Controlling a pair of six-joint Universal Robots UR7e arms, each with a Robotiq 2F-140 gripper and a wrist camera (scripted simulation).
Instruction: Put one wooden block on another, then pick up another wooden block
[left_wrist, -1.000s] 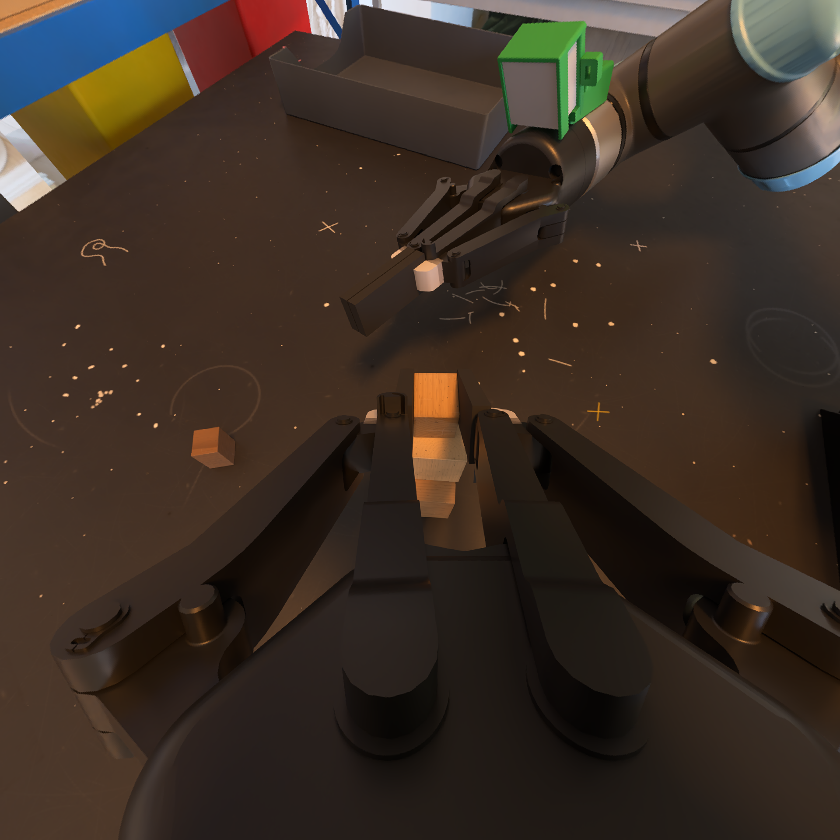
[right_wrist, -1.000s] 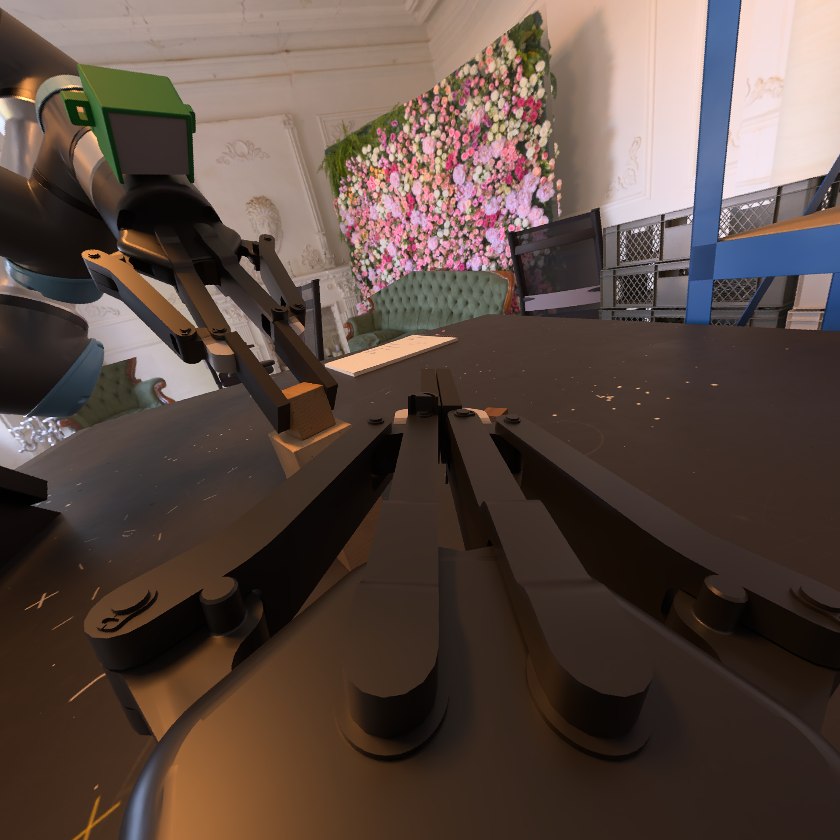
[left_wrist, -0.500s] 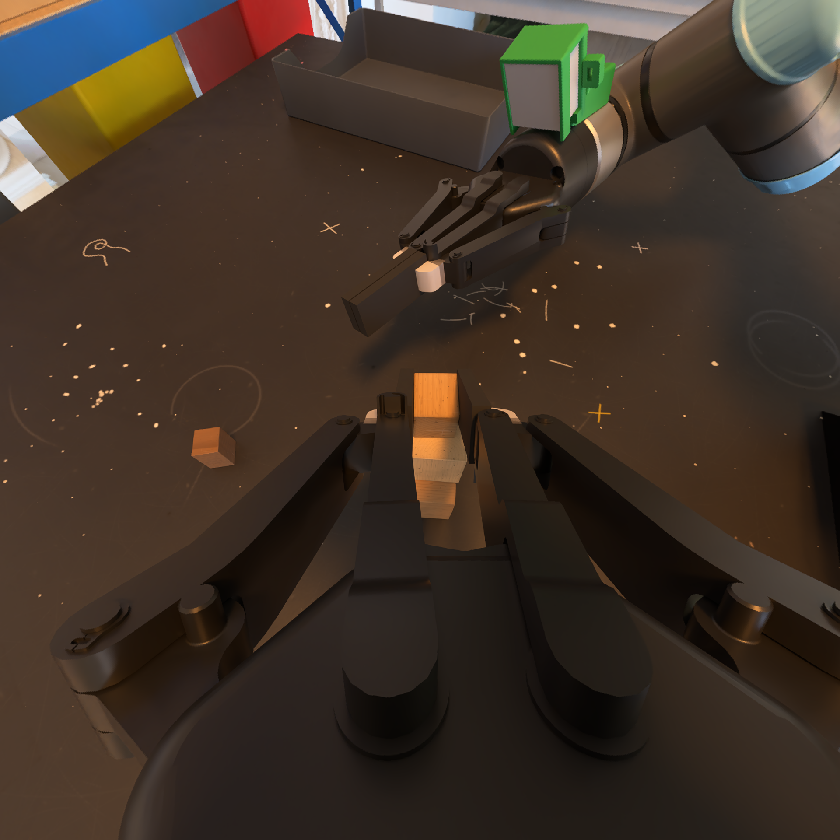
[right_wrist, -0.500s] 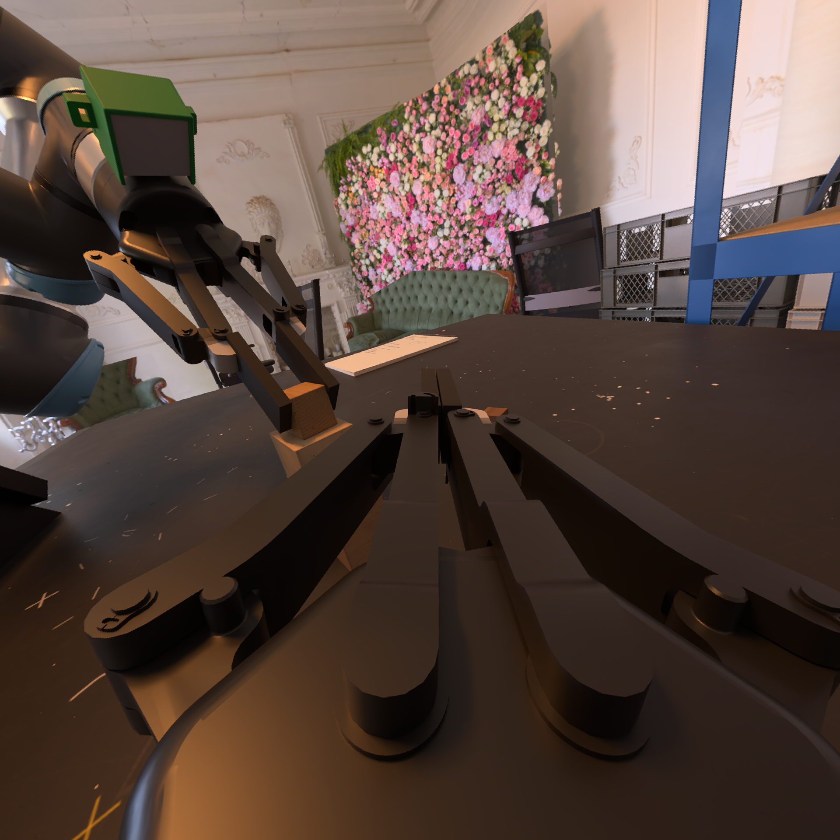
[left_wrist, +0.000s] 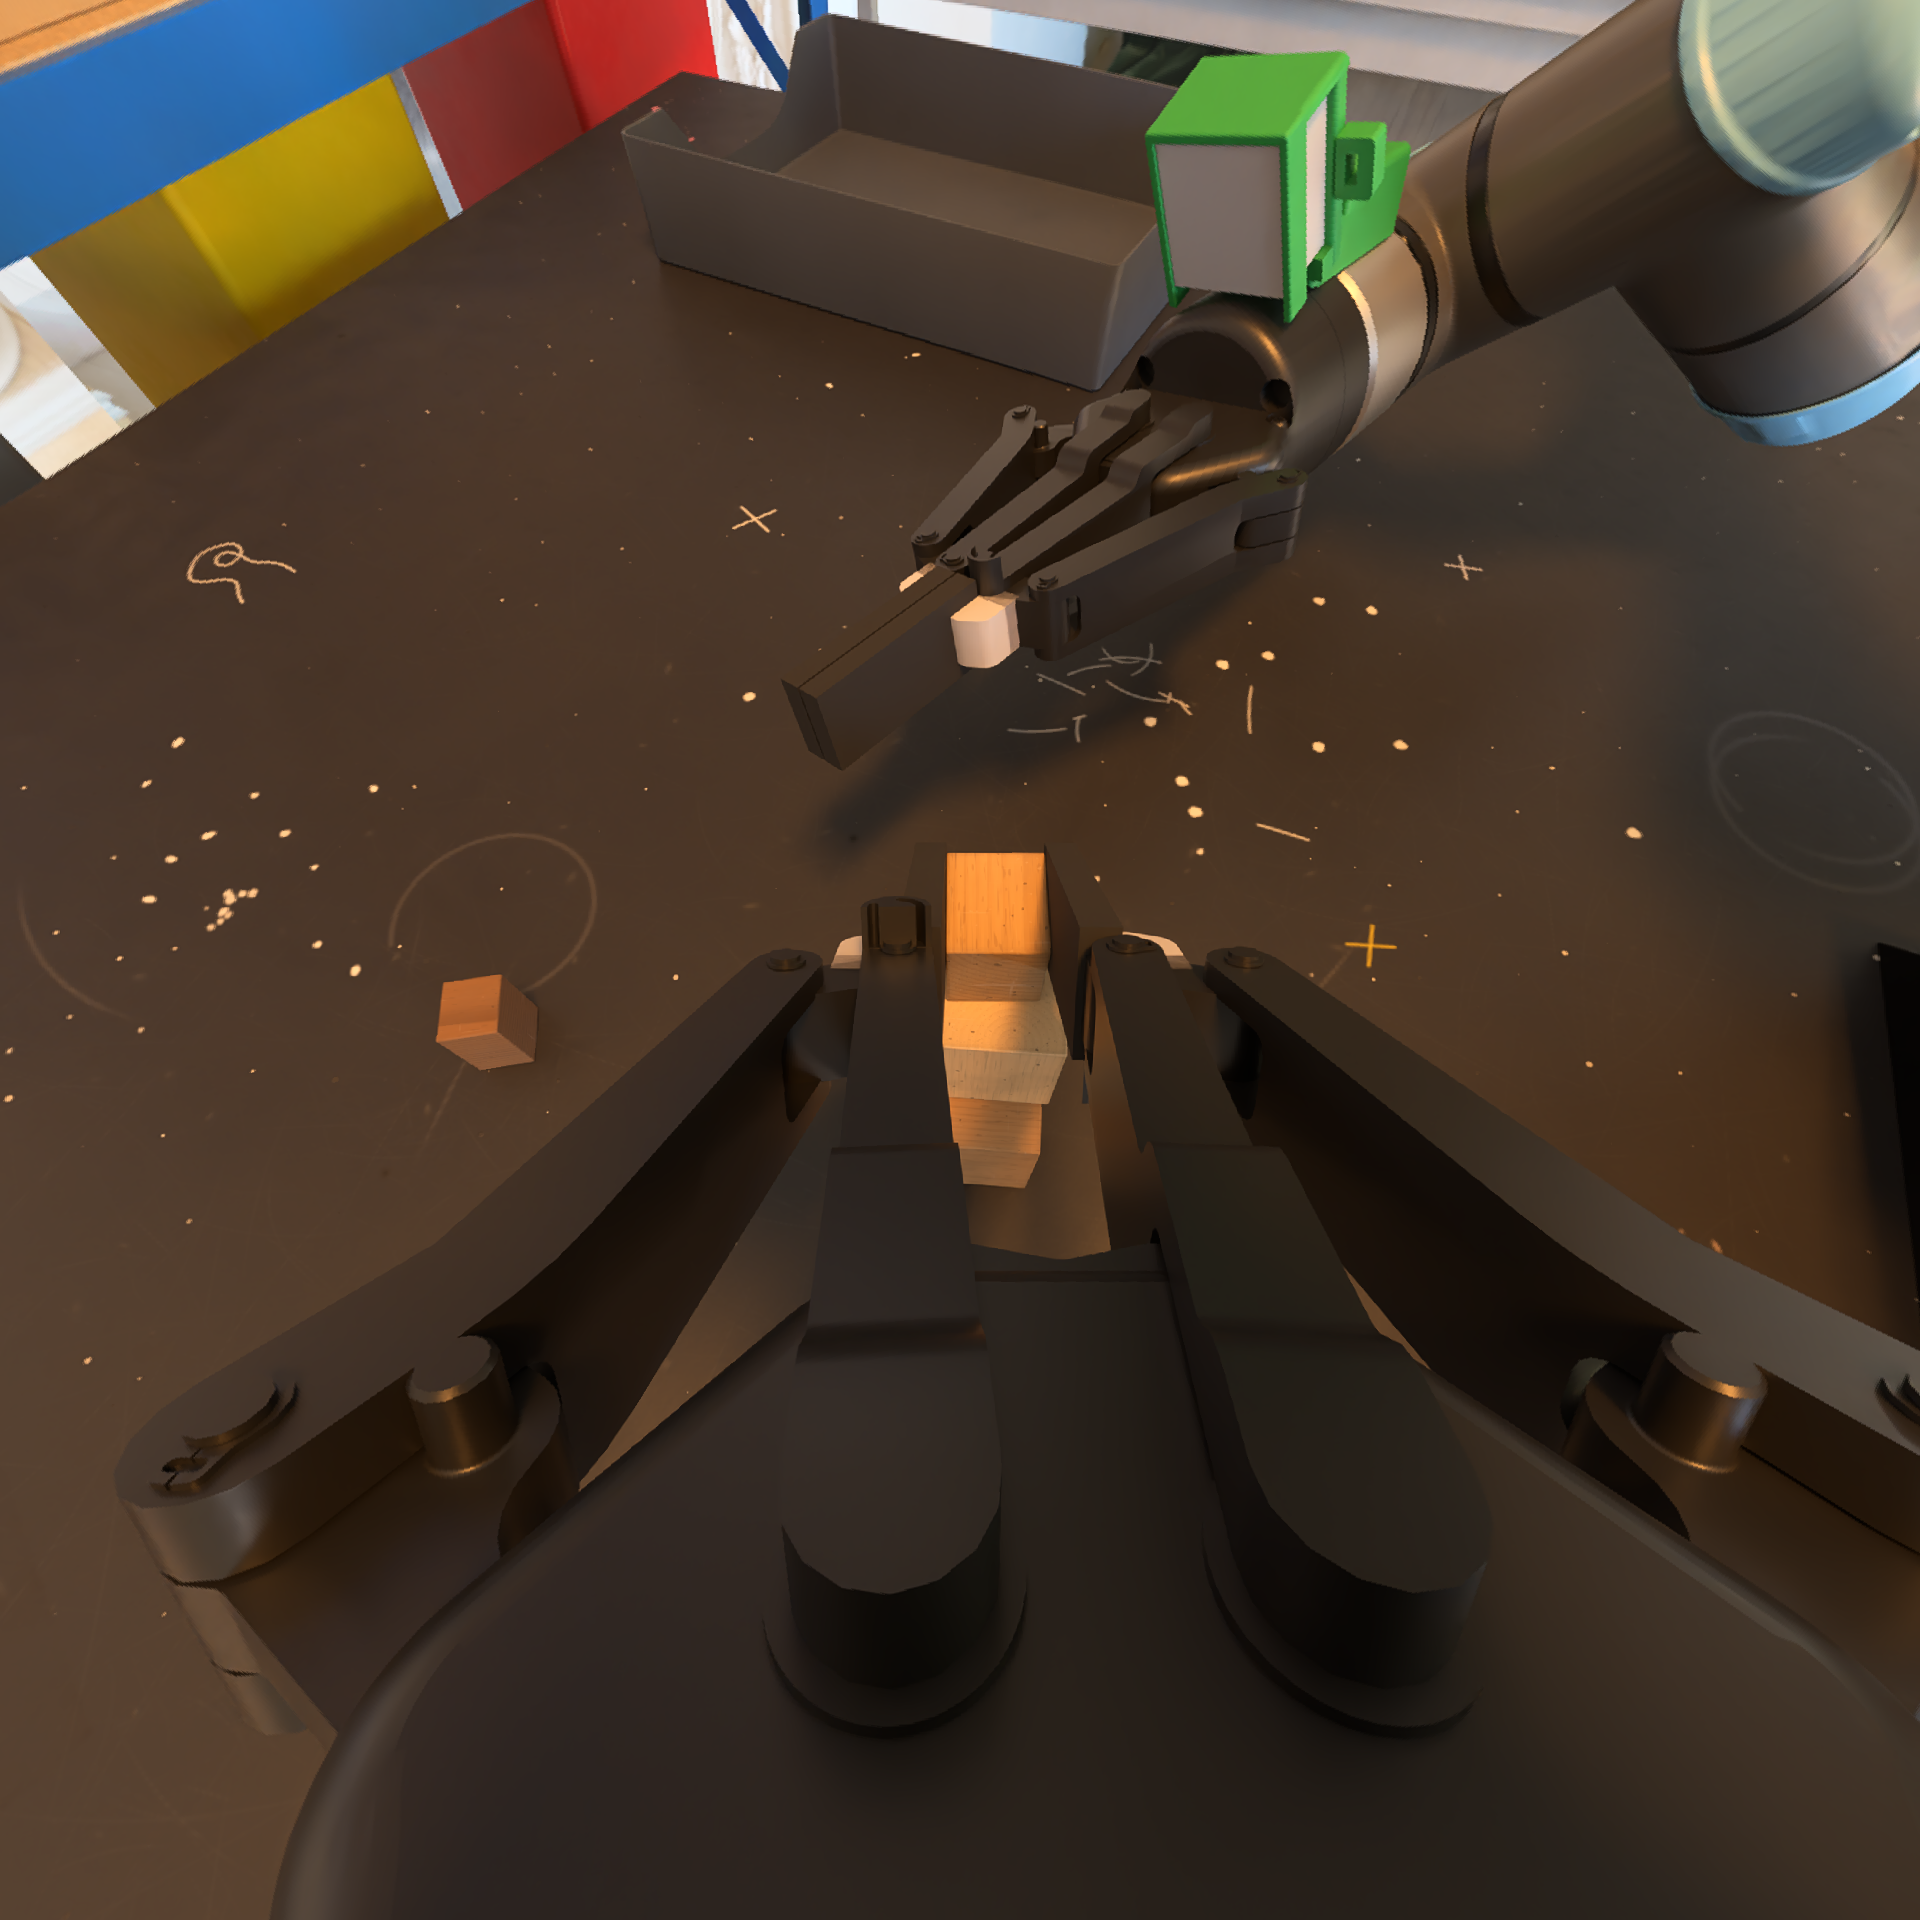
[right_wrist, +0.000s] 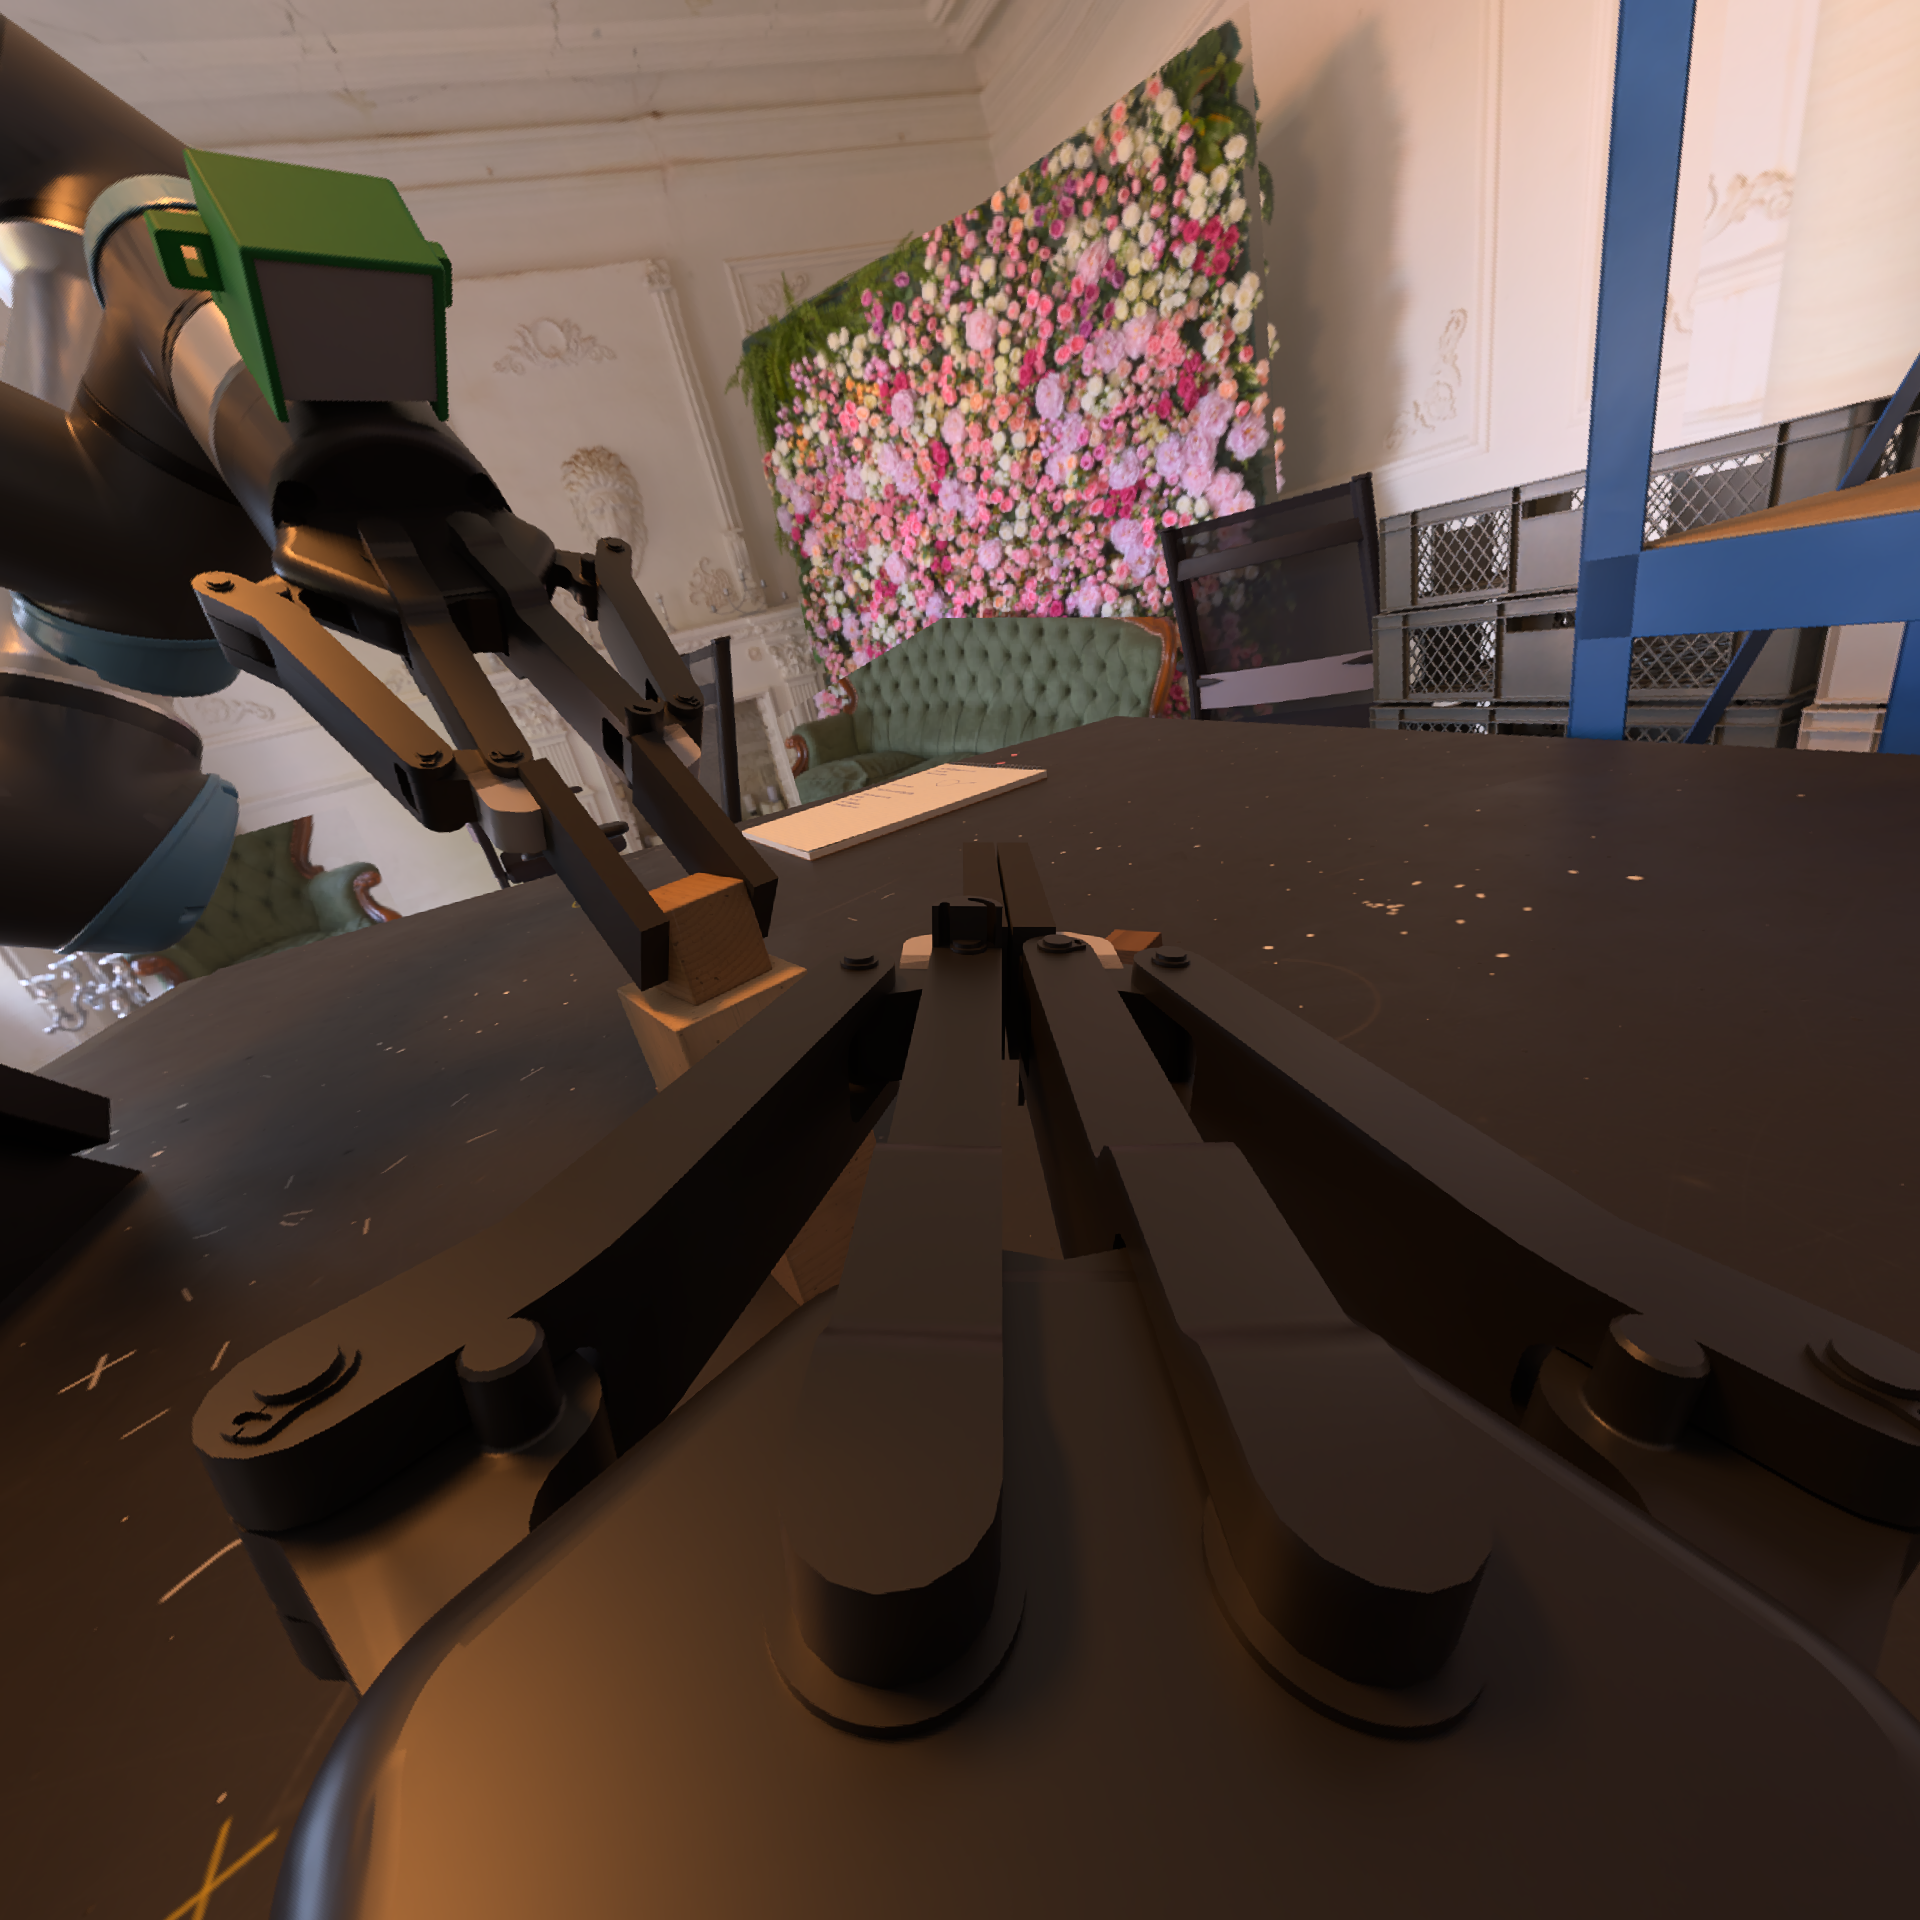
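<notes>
My left gripper (left_wrist: 987, 914) is shut on a brown wooden block (left_wrist: 995, 902) that sits on top of a paler wooden block (left_wrist: 1004, 1047). More wood (left_wrist: 997, 1143) shows below it between my fingers. The right wrist view shows the same grip: the brown block (right_wrist: 715, 940) on the pale block (right_wrist: 717, 1013). A third, small brown block (left_wrist: 486, 1021) lies loose on the table to the left. My right gripper (right_wrist: 1000, 873) is shut and empty, low over the table; it also shows in the left wrist view (left_wrist: 821, 717), beyond the stack.
A grey open bin (left_wrist: 894, 208) stands at the table's far edge. A white pad (right_wrist: 894, 805) lies on the table beyond the left gripper. A black object (left_wrist: 1901, 1039) sits at the right edge. The dark table (left_wrist: 520, 623) bears chalk marks and specks.
Almost nothing. The left gripper stays shut on the brown block on the stack. The right arm has drifted very slightly.
</notes>
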